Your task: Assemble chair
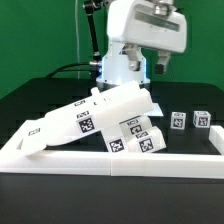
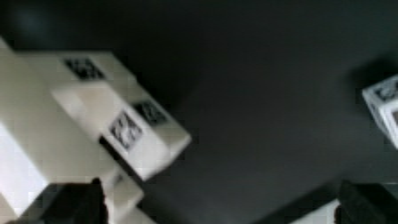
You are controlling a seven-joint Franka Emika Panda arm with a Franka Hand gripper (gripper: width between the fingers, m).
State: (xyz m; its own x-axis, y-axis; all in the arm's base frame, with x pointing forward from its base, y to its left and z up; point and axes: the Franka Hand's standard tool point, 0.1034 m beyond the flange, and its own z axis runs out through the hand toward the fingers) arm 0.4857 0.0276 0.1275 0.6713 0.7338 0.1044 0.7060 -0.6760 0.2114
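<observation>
I am watching the chair pieces showing up matte white, each one carrying square tags printed in black blocks on white. Two small pieces at the exterior view's right are wearing the same black-and-white squares. The low wall is reading plain white. The table is coming through flat black, the backdrop green, the arm glossy white with grey shading. Through the wrist camera I am getting an off-white block bearing blurred black-and-white tags, and the fingers are appearing dark grey.
</observation>
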